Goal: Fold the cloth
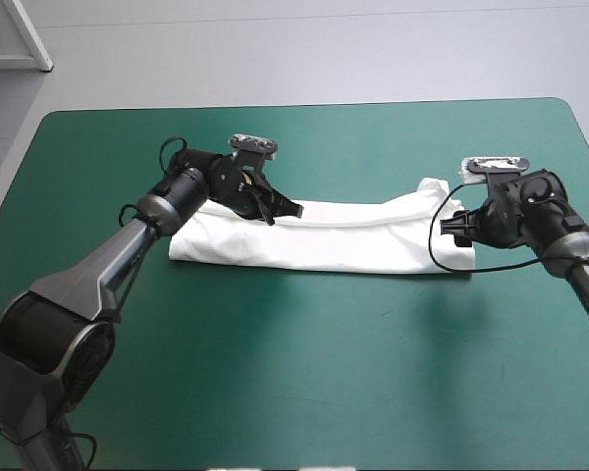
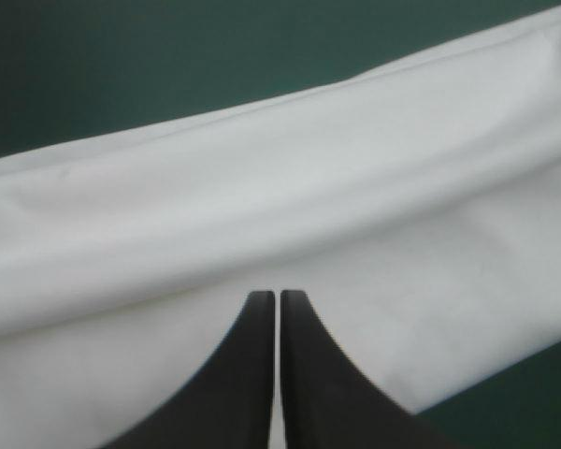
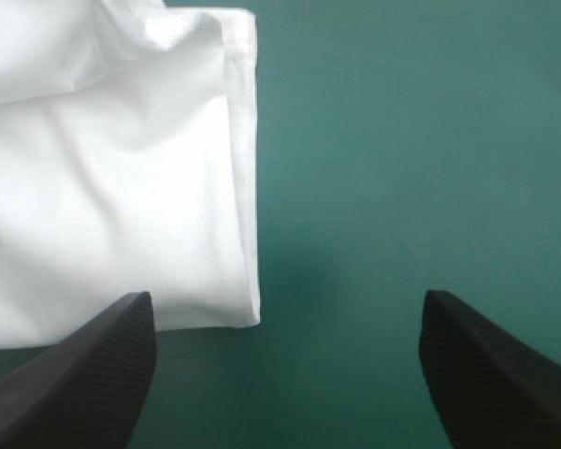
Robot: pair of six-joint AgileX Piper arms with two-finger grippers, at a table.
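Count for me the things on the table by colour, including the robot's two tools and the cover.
White: 1, the T-shirt
Black: 2, the left tool, shut above the T-shirt, and the right tool, open
Teal-green: 1, the cover
Total: 4

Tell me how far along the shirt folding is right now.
Done: the T-shirt lies folded lengthwise into a long band on the teal-green cover. In hand: nothing; the left gripper is shut above the cloth; the right gripper is open at the band's right end. Left: probably folding the band crosswise into a compact bundle.
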